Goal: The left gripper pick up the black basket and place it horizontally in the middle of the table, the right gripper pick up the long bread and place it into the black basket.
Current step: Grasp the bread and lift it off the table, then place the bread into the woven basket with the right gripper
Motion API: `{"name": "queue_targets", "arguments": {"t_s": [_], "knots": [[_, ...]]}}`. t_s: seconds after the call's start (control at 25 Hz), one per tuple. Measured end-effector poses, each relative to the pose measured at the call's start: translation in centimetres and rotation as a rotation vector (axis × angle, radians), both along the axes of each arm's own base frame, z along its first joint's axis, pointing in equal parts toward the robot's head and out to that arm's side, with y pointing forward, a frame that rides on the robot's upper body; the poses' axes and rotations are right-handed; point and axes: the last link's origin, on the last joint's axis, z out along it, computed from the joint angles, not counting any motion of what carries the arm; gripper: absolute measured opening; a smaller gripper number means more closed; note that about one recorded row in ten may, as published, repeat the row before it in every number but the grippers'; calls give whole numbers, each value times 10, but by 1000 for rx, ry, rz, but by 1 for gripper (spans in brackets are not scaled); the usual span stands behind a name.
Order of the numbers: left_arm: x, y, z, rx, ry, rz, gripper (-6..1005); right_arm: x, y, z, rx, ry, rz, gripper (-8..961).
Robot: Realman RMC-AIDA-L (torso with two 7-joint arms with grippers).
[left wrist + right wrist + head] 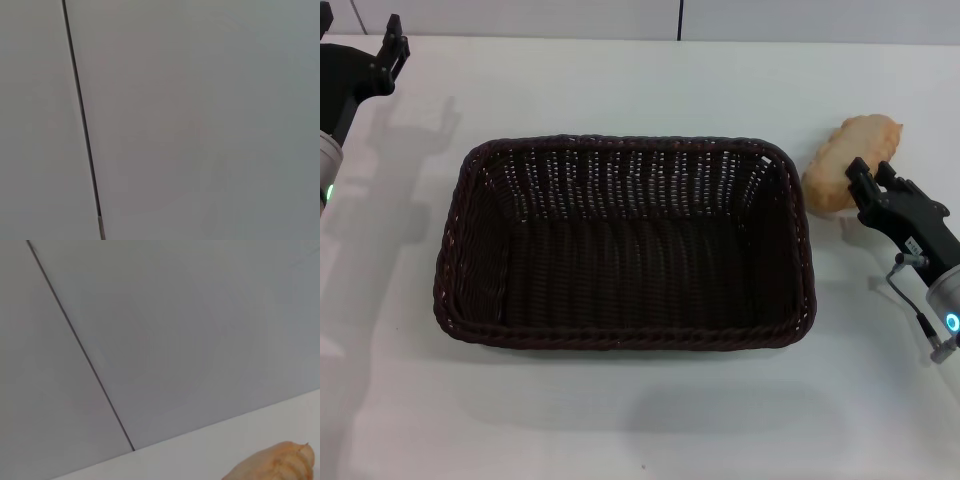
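The left gripper sits at the far left corner of the table, well apart from everything else; its two fingers stand wide apart, holding nothing, and its arm is cut off by the picture's edge. The left wrist view shows only a plain grey wall with one thin dark seam.

The basket lies flat in the middle of the table, open side up and empty, its long axis running left to right.

Just right of the basket's far right corner, apart from it, lies the bread. Its long axis runs on a diagonal, from near-left to far-right. Its near end is in plain view, left of the right gripper, whose fingers are spread and reach up to the loaf's near side; whether they touch it cannot be told. The right wrist view catches only one rounded end of the bread at the frame's corner, on the white table, with the grey wall behind.
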Motion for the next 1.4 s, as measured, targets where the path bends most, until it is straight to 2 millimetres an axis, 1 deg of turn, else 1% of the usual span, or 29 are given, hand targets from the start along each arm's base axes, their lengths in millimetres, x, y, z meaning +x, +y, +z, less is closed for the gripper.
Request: {"name": "queue_targets", "arguments": {"t_s": [0.32,0.52,0.72,0.8,0.84,0.88,0.96,1.0,1.04,1.08,1.12,1.16,1.2,1.24,1.28,1.32,1.36,1.4], "knots": [[0,0,0,0,-1,0,776,3,-5,2,13,7,-3,324],[0,0,0,0,-1,0,776,-3,-14,3,44,42,34,294],[0,0,0,-1,-1,1,776,-8,-23,10,95,79,78,249],[0,0,0,-1,-2,1,776,-19,-36,18,163,131,167,227],[0,0,0,-1,-2,1,776,-19,-36,18,163,131,167,215],[0,0,0,-1,-2,1,776,-23,-40,21,186,150,194,204],[0,0,0,-1,-1,1,777,-35,-49,28,241,196,267,191],[0,0,0,-1,-1,2,777,-46,-55,32,271,232,338,184],[0,0,0,-1,-1,2,777,-46,-55,32,271,232,338,178],[1,1,0,-1,-1,0,777,-52,-57,32,272,249,377,171],[1,1,0,-1,-1,0,777,-52,-57,32,272,249,377,165],[2,2,0,-1,-1,-3,777,-67,-57,29,245,275,446,158],[2,2,0,-1,-1,-3,777,-67,-57,29,245,275,446,152],[2,2,0,-1,-1,-4,777,-82,-50,19,181,286,498,146],[3,2,0,-1,0,-5,777,-82,-50,19,181,286,498,140],[3,3,0,-2,0,-6,777,-88,-45,12,131,281,512,134],[3,3,0,-2,-1,-7,777,-101,-36,-3,37,261,534,128],[3,3,0,-2,-2,-7,777,-101,-36,-3,37,261,534,122]]}}
